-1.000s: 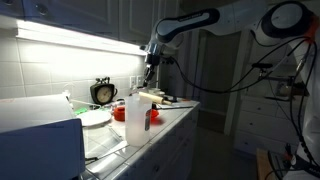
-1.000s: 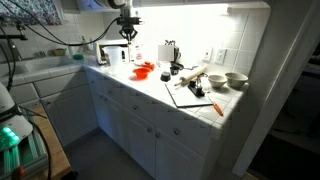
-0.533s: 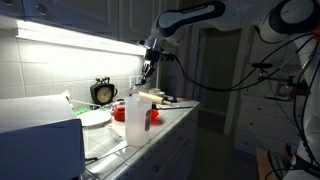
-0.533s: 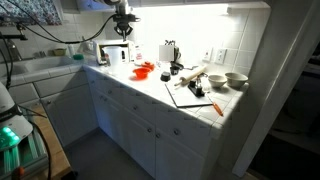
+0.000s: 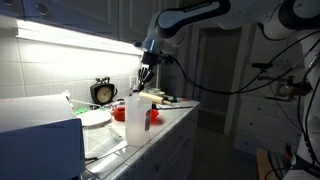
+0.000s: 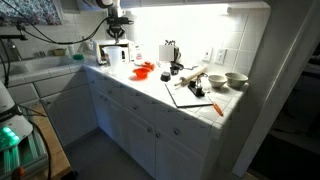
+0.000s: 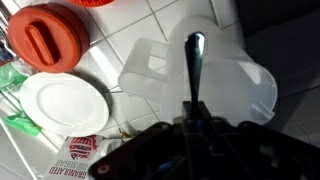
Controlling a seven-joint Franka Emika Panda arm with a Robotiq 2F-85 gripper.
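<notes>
**Change.** Sideways travel of the fingers [image 6: 115,30] toward 9 o'clock in an exterior view over the last second, ending above the translucent plastic pitcher [image 6: 117,55]. No drop of the fingers [image 5: 147,72]. No shift of anything standing on the table [image 7: 130,25].

**State of the fingers.** Closed to a narrow gap on the upper end of a metal utensil [image 7: 194,70]. Shaft pointing to 12 o'clock in the wrist view, straight across the pitcher's open mouth.

**Meaning.** Utensil now lined up with the pitcher [image 7: 245,95] rather than off to one side of it. Depth of the tip against the rim: cannot tell from these views. Pitcher upright on the table, directly under the fingers.

**Surroundings** (wrist view, read from the pitcher).
- At 10 o'clock: a red lidded container [image 7: 45,42], near but apart.
- At 9 o'clock: a white plate [image 7: 65,105], bare, just beside the pitcher's base.
- At 8 o'clock: a packet of granulated sugar [image 7: 75,155], lying flat.
- Beyond the plate at 9 o'clock: green pieces [image 7: 15,85], too cut off to name.

**Obstructions.** Nothing between the utensil and the pitcher's mouth. Pitcher tall and light-looking, with plate and red container close by: judged easy to tip or push into them on any sideways contact of shaft with rim.
</notes>
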